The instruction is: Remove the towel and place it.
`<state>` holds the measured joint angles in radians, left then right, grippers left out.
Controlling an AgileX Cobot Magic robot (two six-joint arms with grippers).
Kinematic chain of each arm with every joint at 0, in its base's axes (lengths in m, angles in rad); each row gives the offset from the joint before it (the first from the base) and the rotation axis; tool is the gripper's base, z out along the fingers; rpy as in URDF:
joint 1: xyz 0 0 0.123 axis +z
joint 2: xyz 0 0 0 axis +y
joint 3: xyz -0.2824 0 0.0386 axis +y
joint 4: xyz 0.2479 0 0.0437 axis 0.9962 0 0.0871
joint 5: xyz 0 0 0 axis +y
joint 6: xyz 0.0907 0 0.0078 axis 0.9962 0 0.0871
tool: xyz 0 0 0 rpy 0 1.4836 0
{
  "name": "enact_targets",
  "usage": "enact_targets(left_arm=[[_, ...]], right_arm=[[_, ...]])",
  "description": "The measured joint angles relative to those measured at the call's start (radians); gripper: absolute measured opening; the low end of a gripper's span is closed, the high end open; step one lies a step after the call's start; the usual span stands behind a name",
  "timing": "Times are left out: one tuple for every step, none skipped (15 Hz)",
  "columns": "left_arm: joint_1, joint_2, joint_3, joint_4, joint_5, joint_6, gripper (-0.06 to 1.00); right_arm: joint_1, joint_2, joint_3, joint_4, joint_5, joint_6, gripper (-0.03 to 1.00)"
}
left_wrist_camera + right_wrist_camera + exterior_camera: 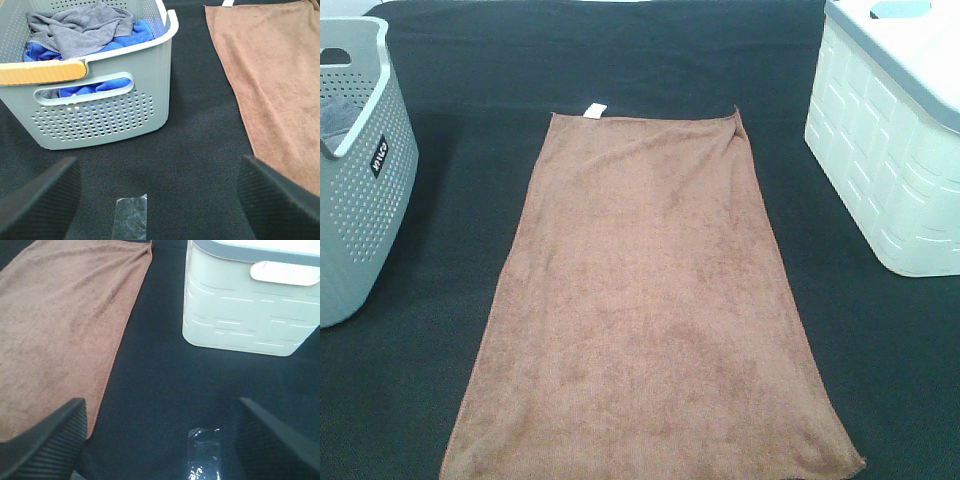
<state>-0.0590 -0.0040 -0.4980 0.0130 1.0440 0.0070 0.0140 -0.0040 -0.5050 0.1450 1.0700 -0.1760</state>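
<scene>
The brown towel [650,300] lies spread flat on the black table covering, its small white tag [595,110] at the far short edge. It also shows in the left wrist view [272,75] and the right wrist view [60,325]. Neither gripper shows in the exterior high view. My left gripper [157,200] is open and empty above bare black cloth, between the grey basket and the towel's left edge. My right gripper [160,440] is open and empty above black cloth, beside the towel's right edge.
A grey perforated basket [360,190] stands at the left, holding grey and blue cloths [82,30]. A white basket with a grey rim [895,150] stands at the right [250,305]. Clear tape patches [131,215] [204,447] lie on the black covering.
</scene>
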Motion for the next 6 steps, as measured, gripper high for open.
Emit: enact_targets(left_arm=[[0.0,0.0,0.0,0.0,0.0,0.0,0.79],[0.0,0.0,0.0,0.0,0.0,0.0,0.79],[0.0,0.0,0.0,0.0,0.0,0.0,0.79],[0.0,0.0,0.0,0.0,0.0,0.0,0.79],[0.0,0.0,0.0,0.0,0.0,0.0,0.79],[0.0,0.0,0.0,0.0,0.0,0.0,0.79]], right_arm=[[0.0,0.0,0.0,0.0,0.0,0.0,0.77],[0.0,0.0,0.0,0.0,0.0,0.0,0.77],[0.0,0.0,0.0,0.0,0.0,0.0,0.77],[0.0,0.0,0.0,0.0,0.0,0.0,0.77],[0.0,0.0,0.0,0.0,0.0,0.0,0.77],[0.0,0.0,0.0,0.0,0.0,0.0,0.77]])
